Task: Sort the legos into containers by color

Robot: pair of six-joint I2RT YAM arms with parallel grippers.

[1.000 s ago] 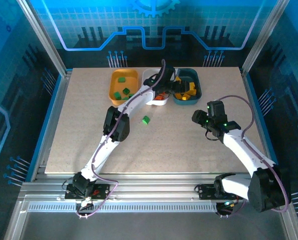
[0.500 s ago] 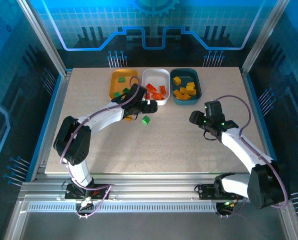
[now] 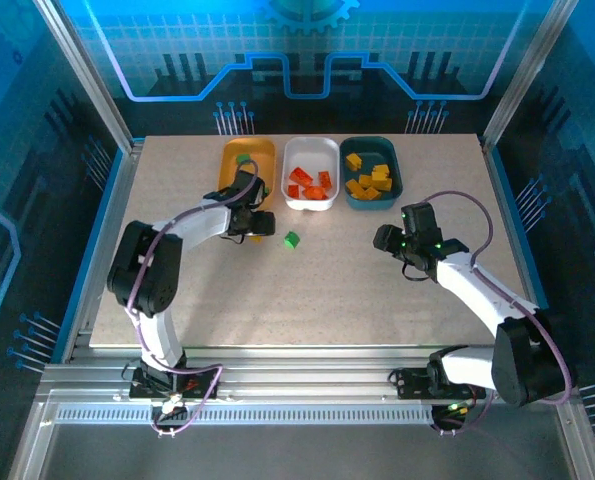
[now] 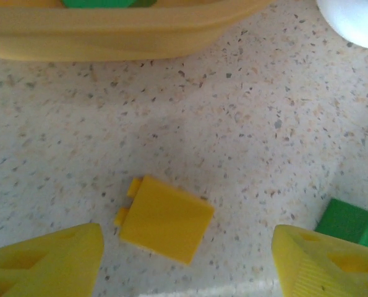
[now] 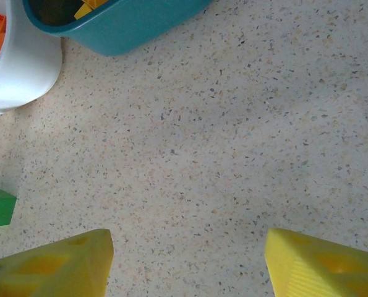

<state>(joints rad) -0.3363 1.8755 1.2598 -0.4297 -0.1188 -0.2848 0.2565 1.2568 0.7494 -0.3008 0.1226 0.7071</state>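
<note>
On the speckled beige tabletop point(image 4: 252, 105), a yellow brick point(image 4: 164, 226) between the left tool's point(image 4: 187, 257) yellow fingers point(image 4: 47, 260) (green brick point(image 4: 349, 223) just right); orange-yellow tray point(image 4: 109, 34), white tray point(image 5: 23, 68), teal tray point(image 5: 128, 28).

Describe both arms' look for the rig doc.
Left arm and right arm: white links, black joints, a purple cable looping alongside. Green lights glow near the right wrist. Left hand and right hand have yellow wedge-shaped fingers.

Three trays point(image 3: 311, 140) side by side at the table's point(image 3: 377, 300) far edge, two loose bricks point(image 3: 291, 239) just before the leftmost pair.
</note>
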